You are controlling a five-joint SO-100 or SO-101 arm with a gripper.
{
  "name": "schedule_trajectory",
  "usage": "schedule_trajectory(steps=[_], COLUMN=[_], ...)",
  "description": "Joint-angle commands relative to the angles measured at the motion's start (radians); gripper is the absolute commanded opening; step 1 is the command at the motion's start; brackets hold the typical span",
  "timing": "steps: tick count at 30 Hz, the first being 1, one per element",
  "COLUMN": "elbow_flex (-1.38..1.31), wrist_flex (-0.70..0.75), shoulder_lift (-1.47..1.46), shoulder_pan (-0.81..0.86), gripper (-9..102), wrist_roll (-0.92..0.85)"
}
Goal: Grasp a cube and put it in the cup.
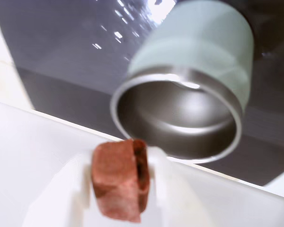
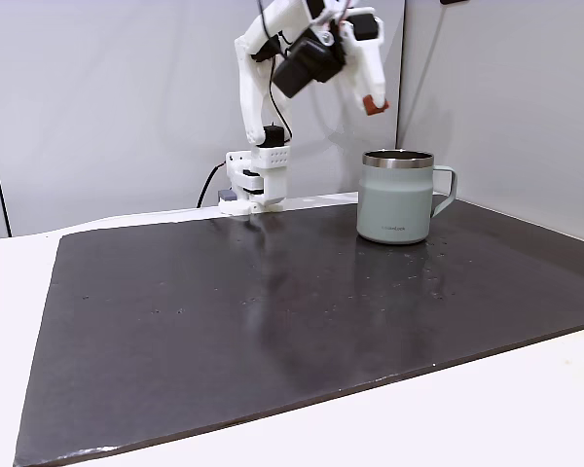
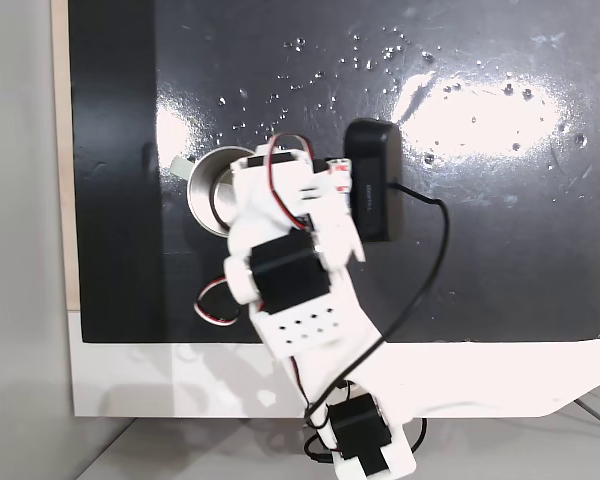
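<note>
Cube (image 1: 117, 179) sits clamped in your fingers (image 1: 157, 177), lifted high off the worktop (image 2: 273, 321), just short of the cup (image 2: 397, 197) rim. Grasp done; the drop is left. Alignment over the opening looks slightly off, hard to tell.

Wrist close-up, low front, straight overhead.

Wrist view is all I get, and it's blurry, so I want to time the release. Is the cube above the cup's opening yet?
Observer: In a fixed view from the side, the cube hangs above the cup, near the rim's left edge.
Operator: Where's the handle?
Observer: On the cup's right side in that view, away from the arm.
Operator: Anything else on the mat?
Observer: No, the black box with a cable seen from above is the arm's wrist camera.
</note>
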Motion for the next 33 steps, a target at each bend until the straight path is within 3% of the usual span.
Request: schedule_trajectory(steps=[1, 8, 15, 21, 33], elbow_flex=[-0.081, -0.066, -0.034, -0.040, -0.041], wrist_flex=[0.035, 0.057, 0.060, 0.074, 0.077], shoulder_lift=[-0.054, -0.112, -0.107, -0.112, -0.106], shoulder_pan=[-0.097, -0.224, -0.218, -0.198, -0.184], gripper=[7, 7, 7, 32, 32], wrist_roll=[-0.005, -0.026, -0.028, -0.025, -0.015])
